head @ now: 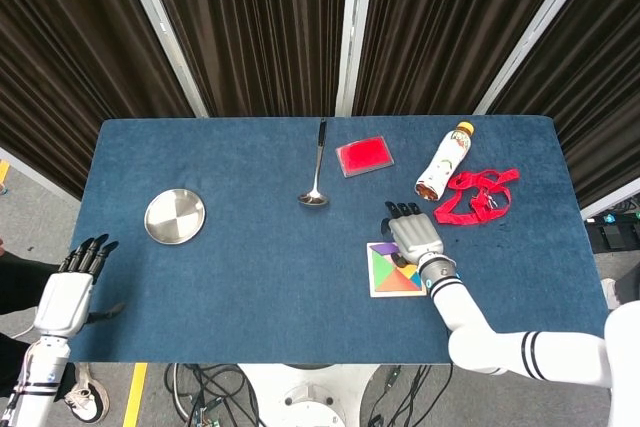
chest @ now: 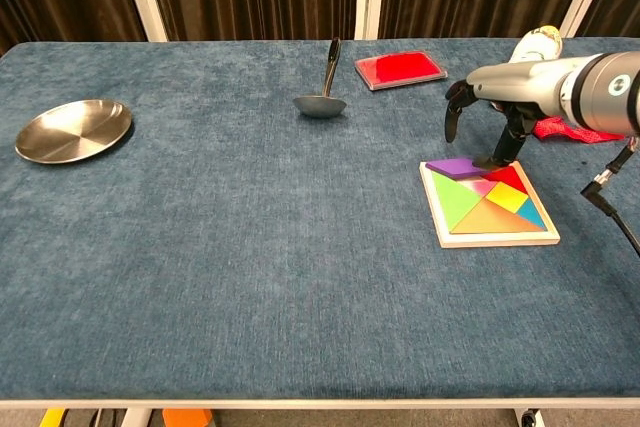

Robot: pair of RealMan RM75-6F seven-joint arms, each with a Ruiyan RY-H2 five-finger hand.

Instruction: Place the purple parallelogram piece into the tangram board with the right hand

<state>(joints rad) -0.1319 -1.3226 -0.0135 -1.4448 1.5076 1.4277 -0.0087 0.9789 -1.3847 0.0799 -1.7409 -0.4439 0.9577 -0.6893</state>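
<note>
The purple parallelogram piece lies at the far edge of the tangram board, right of the bench's centre, its left end appearing to ride up on the board's rim rather than sitting flush. The right robot hand hovers over it with fingers pointing down, one fingertip touching or just clear of the piece's right end, gripping nothing; the left robot hand hangs open off the bench's left front corner. Judgement: the piece is thin, stiff, light and smooth, liable to skate, so it is best nudged or pinched by its long edges.

Blue table with plate, ladle, board.
</note>
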